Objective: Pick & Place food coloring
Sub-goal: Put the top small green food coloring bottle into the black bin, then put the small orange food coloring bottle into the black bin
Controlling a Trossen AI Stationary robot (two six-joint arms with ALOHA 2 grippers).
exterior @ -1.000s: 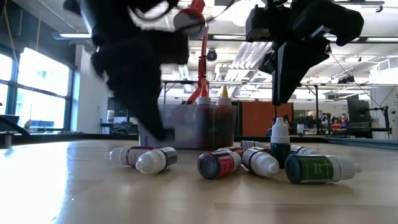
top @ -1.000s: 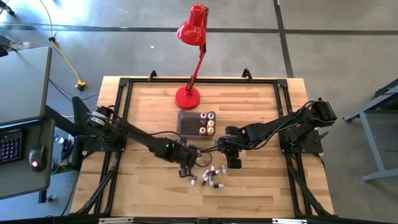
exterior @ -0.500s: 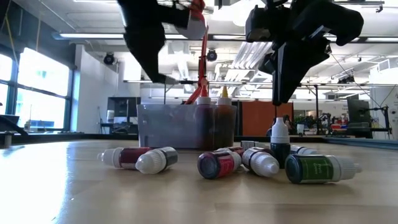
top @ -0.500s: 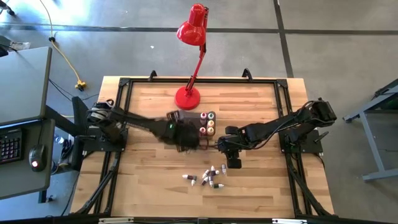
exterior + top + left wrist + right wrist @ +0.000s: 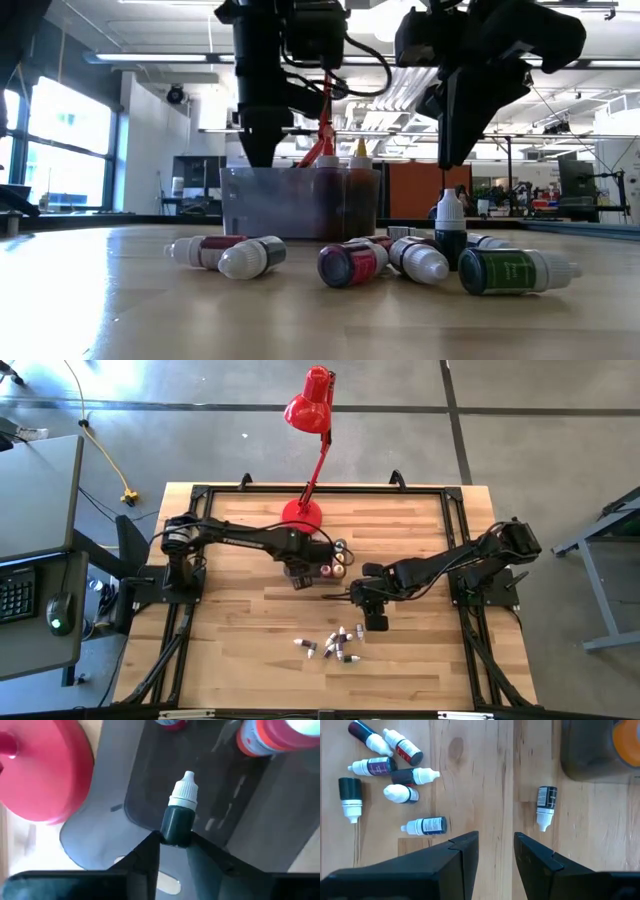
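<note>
Left hand [image 5: 175, 851] over grey tub [image 5: 260, 810], clamped on dark bottle [image 5: 179, 815], right hand [image 5: 496, 851] apart

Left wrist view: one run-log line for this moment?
left claw: over grey tub, dark bottle between fingers | right claw: open, empty, above table | loose bottles: on table
</note>
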